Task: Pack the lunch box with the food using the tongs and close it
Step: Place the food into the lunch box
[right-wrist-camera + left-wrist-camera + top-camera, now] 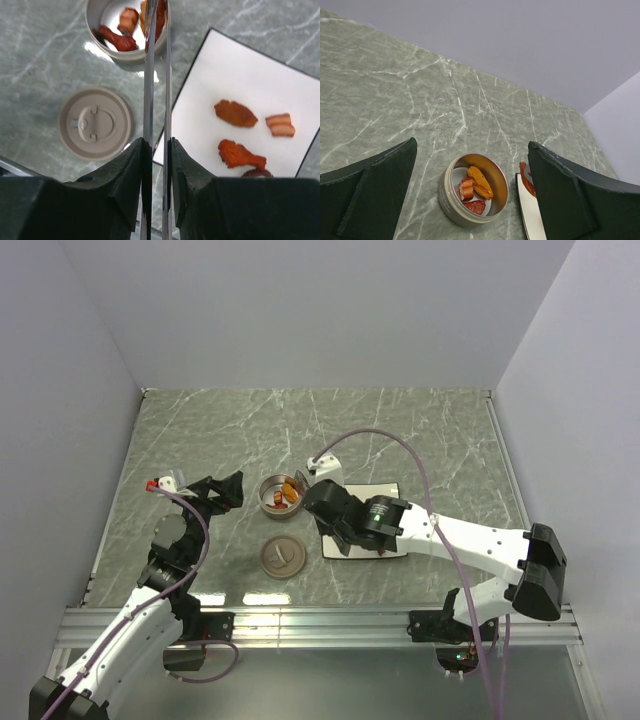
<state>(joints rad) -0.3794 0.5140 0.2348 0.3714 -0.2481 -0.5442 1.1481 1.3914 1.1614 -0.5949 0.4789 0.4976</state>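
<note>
Down the middle of the right wrist view, the tongs (149,85) are being gripped by the right gripper (157,145). Its jaws are clamped on the two thin arms, which are being pressed nearly together. Their tips are being held above the tin (125,54), which is sitting at the centre of the overhead view, just left of the white plate (240,65) on the table (420,100). Whether anything is being pinched at the tips cannot be told, since an orange piece of the food (480,182) is lying right behind them.

The step is being judged as a drop into the tin. To be done well, the tips are best lowered inside the rim before the squeeze is eased, so that nothing is bounced out. The light tin should not be nudged, and the tongs should be lifted straight up before being swung right to the plate. The left gripper (230,492), jaws wide apart and holding nothing, is being hovered left of the tin.

One tin, one lid (95,123) just below it in the overhead view, one pair of tongs and one plate are being counted. Three pieces are being shown in the tin and four on the plate, the lowest partly hidden.
</note>
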